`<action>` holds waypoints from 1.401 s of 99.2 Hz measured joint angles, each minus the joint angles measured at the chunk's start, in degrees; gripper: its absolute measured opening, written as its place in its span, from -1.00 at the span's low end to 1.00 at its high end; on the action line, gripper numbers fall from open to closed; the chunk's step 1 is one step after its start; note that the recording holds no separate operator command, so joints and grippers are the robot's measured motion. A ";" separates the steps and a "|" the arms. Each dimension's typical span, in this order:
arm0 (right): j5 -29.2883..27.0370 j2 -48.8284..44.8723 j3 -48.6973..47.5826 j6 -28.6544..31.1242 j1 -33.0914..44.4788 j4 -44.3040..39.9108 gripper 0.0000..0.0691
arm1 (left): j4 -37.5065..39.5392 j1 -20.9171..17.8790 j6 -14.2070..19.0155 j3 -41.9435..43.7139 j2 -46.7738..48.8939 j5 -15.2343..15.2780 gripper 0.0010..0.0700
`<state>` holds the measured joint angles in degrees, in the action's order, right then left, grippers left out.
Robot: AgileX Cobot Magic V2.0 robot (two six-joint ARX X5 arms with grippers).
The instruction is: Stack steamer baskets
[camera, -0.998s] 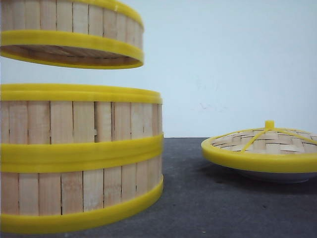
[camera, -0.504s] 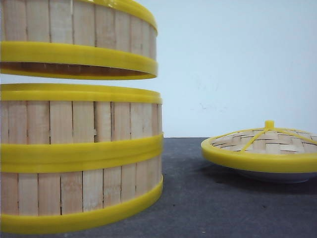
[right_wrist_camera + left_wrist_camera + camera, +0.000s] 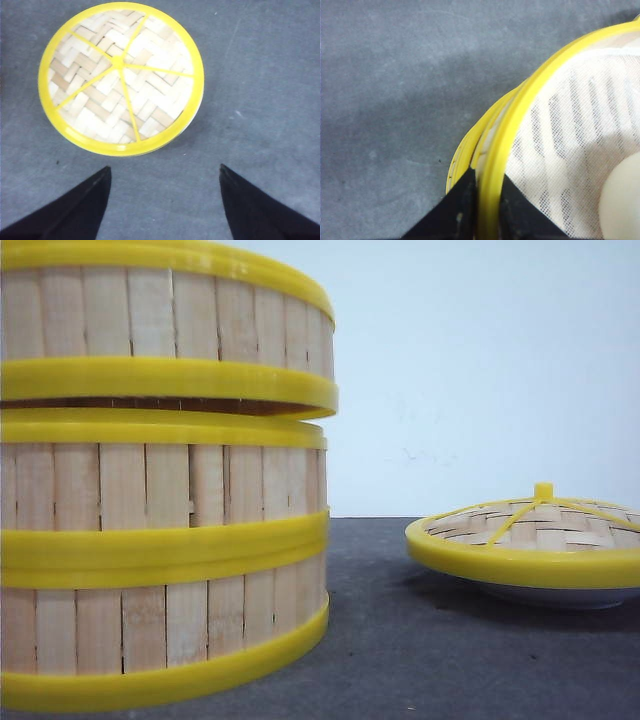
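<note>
**Third basket held just above the two-basket stack**

Front view: two steamer baskets (image 3: 160, 560) are seen stacked on the dark table (image 3: 420, 640) at the left. A third basket (image 3: 165, 330) is positioned directly over them; a thin dark gap is visible between its lower rim and the stack's top rim. A domed woven lid (image 3: 530, 530) is seen resting on a white plate (image 3: 545, 595), well apart at the right.

Left wrist view: the left gripper (image 3: 487, 200) is clamped on the yellow rim of the third basket, one finger on each side of the wall. A white cloth liner (image 3: 570, 130) is noted inside.

Right wrist view: the right gripper (image 3: 165, 200) is held spread wide above the table, grasping nothing, near the lid.
</note>
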<state>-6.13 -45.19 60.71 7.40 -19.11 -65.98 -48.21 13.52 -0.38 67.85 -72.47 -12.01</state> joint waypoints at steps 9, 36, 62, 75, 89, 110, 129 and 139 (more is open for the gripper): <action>0.11 0.00 0.00 -0.09 -0.02 0.02 0.22 | 0.00 0.00 0.13 0.00 -0.96 0.48 -0.96; 0.11 0.00 -0.02 -0.11 -0.02 0.02 0.22 | -0.20 0.02 0.63 0.00 -0.96 2.36 -0.96; 0.11 0.00 -0.02 -0.11 -0.02 0.02 0.22 | -1.77 0.28 1.29 0.00 -0.92 4.61 -0.97; 0.11 -0.02 -0.02 -0.11 0.00 0.04 0.22 | -1.88 1.05 1.36 0.00 -0.90 4.83 -0.97; 0.11 -0.04 -0.02 -0.11 -0.02 0.33 0.22 | -2.16 1.29 1.49 0.00 -0.33 5.18 -0.97; 0.11 -0.07 -0.02 -0.11 -0.02 0.57 0.22 | -2.21 1.29 1.49 0.00 -0.28 5.22 -0.97; 0.11 -0.07 -0.02 -0.11 -0.02 0.57 0.22 | -2.21 1.57 1.49 0.00 -0.28 5.46 -0.96; 0.13 -0.07 0.00 -0.09 0.00 0.57 0.22 | -2.21 1.66 1.51 0.00 -0.22 5.05 -0.78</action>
<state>-6.00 -45.25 60.71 7.31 -19.11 -65.41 -50.41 15.18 1.13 67.85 -72.69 -6.96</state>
